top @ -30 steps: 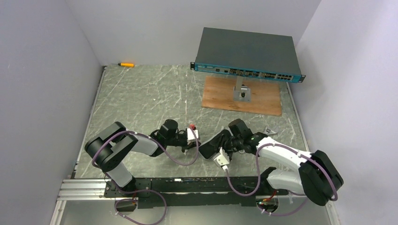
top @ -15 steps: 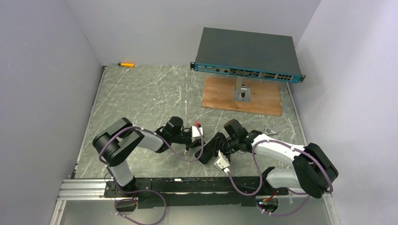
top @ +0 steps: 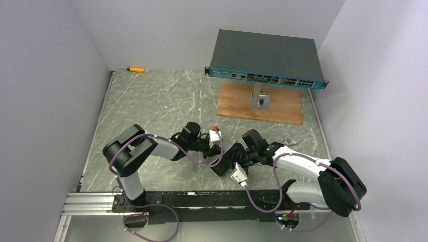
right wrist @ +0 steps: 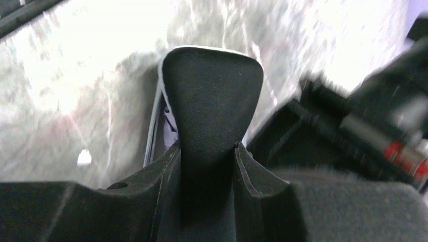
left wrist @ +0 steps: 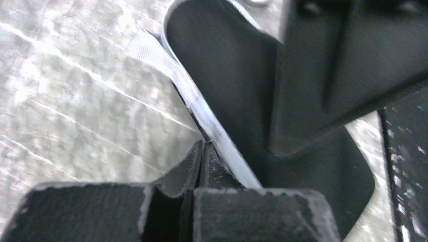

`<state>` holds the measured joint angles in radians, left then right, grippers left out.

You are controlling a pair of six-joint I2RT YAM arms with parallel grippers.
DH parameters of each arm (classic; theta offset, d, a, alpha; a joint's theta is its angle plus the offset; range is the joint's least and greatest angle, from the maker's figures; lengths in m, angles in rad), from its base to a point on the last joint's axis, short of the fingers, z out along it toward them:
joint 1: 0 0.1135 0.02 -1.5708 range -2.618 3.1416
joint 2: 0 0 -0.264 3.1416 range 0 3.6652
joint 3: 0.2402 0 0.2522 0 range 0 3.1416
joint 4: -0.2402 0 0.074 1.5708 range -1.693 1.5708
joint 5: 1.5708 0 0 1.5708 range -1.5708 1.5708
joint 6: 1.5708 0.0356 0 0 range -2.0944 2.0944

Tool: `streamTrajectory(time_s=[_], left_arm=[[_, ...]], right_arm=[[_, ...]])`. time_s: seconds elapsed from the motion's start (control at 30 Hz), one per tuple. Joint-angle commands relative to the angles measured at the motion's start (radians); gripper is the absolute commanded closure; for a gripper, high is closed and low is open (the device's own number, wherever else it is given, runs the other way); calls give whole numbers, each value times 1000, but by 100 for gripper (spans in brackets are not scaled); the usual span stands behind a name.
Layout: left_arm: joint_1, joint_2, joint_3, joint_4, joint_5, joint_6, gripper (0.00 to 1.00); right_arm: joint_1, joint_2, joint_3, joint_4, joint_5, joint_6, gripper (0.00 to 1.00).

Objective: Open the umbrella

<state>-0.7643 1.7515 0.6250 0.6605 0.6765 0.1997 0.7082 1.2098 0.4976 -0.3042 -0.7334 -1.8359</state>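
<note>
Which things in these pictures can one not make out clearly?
Top view: umbrella mostly covered by left arm and right arm; handle and shaft unseen.
Left wrist view: whether the shut left gripper pinches its pale edge; too close.
Right wrist view: beside the right gripper, the left arm is blurred.

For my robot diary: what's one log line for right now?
umbrella: folded | right gripper: shut on umbrella | left gripper: shut, tips at umbrella's pale edge

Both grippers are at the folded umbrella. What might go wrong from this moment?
The left gripper seems to pinch only the thin silvery edge of the umbrella; pulling may slip off or tear it. The right gripper clamps the folded black canopy, which may hinder its spreading. Both grippers sit close and may collide.
</note>
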Motion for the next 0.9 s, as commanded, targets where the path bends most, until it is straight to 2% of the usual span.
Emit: streamTrajectory(time_s=[0.0, 0.2, 0.37, 0.4, 0.47, 0.53, 0.67, 0.77, 0.87], left_arm=[[9, 18, 145, 200, -138, -9, 100], [2, 39, 186, 190, -153, -20, 100], [22, -9, 165, 141, -144, -23, 99], [34, -30, 155, 118, -142, -27, 92], [72, -85, 123, 73, -132, -31, 70], [110, -163, 77, 23, -129, -19, 56], [198, -336, 44, -172, -148, -28, 41], [254, -446, 72, -344, -184, -51, 22], [290, -525, 99, -473, -259, -81, 17]], right_arm=[[78, 6, -26, -2, -231, -51, 100], [77, 32, -3, -1, -233, -42, 100], [76, 54, 12, 70, -183, 82, 100], [73, 57, 19, 81, -162, 121, 100], [70, 56, 26, 140, -100, 260, 100], [63, 62, 48, 170, -38, 375, 100], [57, 95, 116, 205, 84, 659, 100], [59, 146, 192, 194, 183, 873, 94], [62, 229, 283, 206, 326, 1141, 86]])
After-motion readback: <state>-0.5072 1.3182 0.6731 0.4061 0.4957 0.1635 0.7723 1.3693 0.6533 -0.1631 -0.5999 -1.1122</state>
